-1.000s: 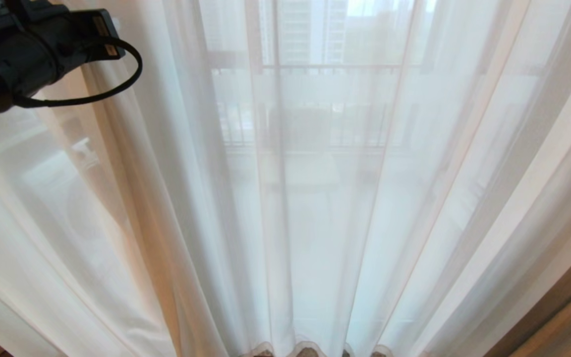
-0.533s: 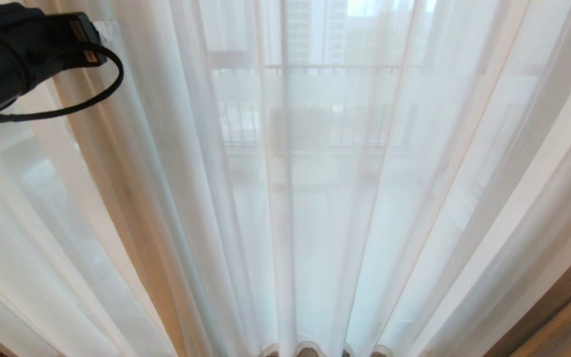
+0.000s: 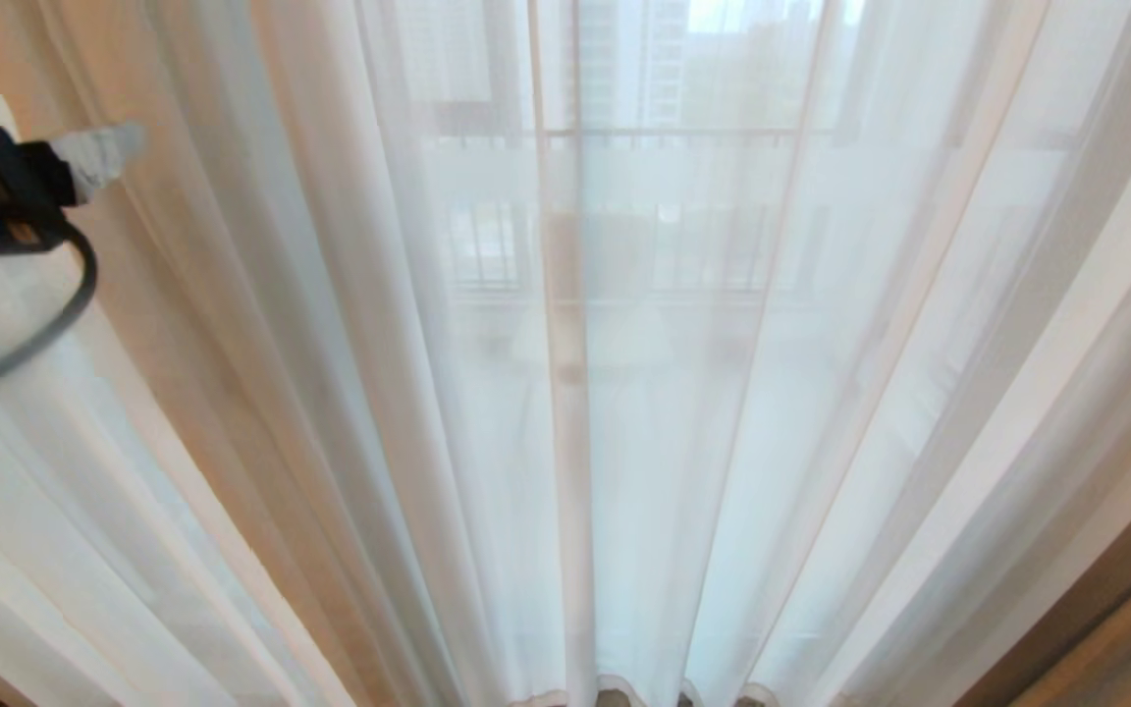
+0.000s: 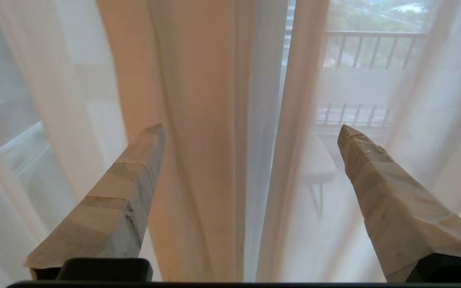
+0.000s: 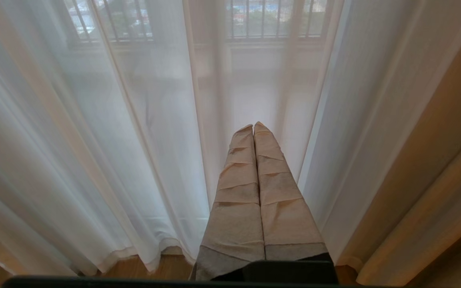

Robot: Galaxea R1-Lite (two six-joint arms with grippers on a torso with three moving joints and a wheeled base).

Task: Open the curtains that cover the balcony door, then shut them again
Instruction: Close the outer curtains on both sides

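We see left gripper (image 4: 250, 132), tape-wrapped fingers (image 4: 378, 176) spread wide, gripping nothing. Directly ahead: thin white see-through curtains (image 3: 624, 393), drawn fully across. Beyond them, balcony door only dimly visible. Right gripper (image 5: 253, 128) pressed together, parked low. We judge closing done.

Balcony railing (image 4: 368, 36) with dark vertical bars, seen hazily outside. Tall buildings (image 3: 615, 59) beyond, pale and blurred. Green trees (image 4: 374, 12) past railing. Small table (image 4: 314, 164) on balcony, thin dark legs. Wooden floor (image 5: 170, 268) strip indoors.
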